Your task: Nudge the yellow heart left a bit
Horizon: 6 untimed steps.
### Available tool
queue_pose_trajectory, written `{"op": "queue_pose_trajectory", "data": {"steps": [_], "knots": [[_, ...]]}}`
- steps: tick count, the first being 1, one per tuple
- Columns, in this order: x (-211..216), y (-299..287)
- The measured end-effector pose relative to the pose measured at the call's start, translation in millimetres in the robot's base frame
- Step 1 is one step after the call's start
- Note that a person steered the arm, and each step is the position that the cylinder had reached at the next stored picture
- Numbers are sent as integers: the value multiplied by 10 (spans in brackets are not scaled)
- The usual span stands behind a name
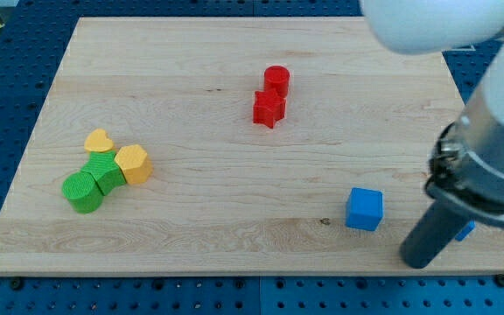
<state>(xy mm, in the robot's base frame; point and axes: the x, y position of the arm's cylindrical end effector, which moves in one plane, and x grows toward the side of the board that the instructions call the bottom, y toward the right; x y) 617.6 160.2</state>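
The yellow heart lies on the wooden board at the view's left. It touches a green block below it. A yellow hexagonal block sits just to the right of the green one, and a green round block lies at the lower left of the cluster. My tip is at the view's lower right, far from the heart, just right of the blue cube.
A red cylinder and a red star block sit together at the upper middle. A second blue block is mostly hidden behind the rod. The arm's body fills the upper right corner.
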Motion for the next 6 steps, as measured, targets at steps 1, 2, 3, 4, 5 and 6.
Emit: {"op": "queue_pose_trajectory", "data": {"steps": [1,2,3,4,5,6], "knots": [[-71,-322],[-228,-579],[-228,-584],[-393,-656],[-416,-656],[-507,-834]]}}
